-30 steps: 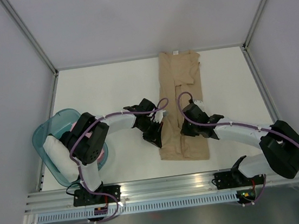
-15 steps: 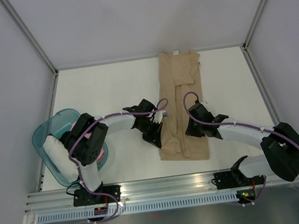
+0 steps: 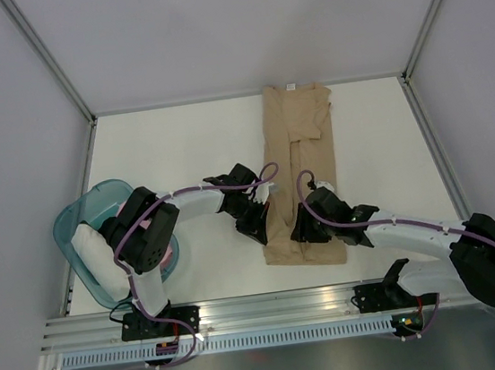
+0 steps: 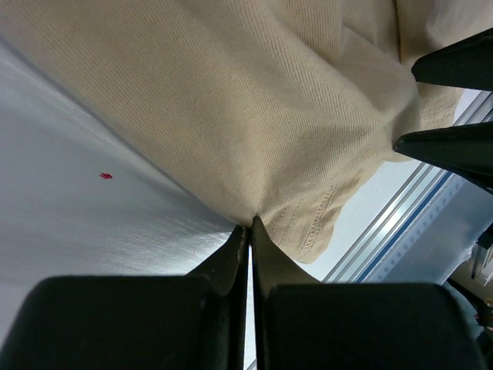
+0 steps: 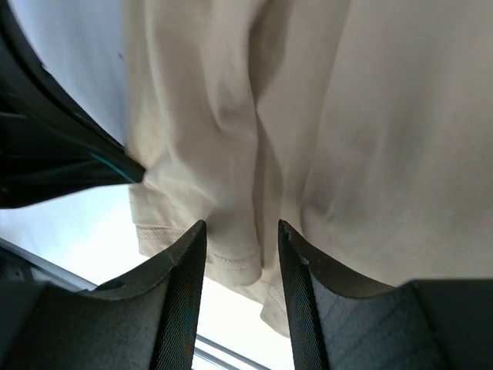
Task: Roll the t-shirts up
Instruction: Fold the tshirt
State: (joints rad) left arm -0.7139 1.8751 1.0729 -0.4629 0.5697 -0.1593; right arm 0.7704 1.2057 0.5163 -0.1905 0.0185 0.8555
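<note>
The tan t-shirt [image 3: 300,138] lay flat on the white bench [image 3: 171,149], folded into a long narrow strip that reached from the far edge toward the arms, a little right of the middle. The left end effector [image 4: 249,225] was fully closed and pinched the left border of this shirt near its lower hem. The right end effector [image 5: 241,231] stood partly open just above the cloth at the near hem, its fingers apart and gripping nothing. On the left side, a teal basket [image 3: 70,227] held a white rolled t-shirt [image 3: 96,256] and a pink rolled t-shirt [image 3: 164,252], well apart from the tan one
</note>
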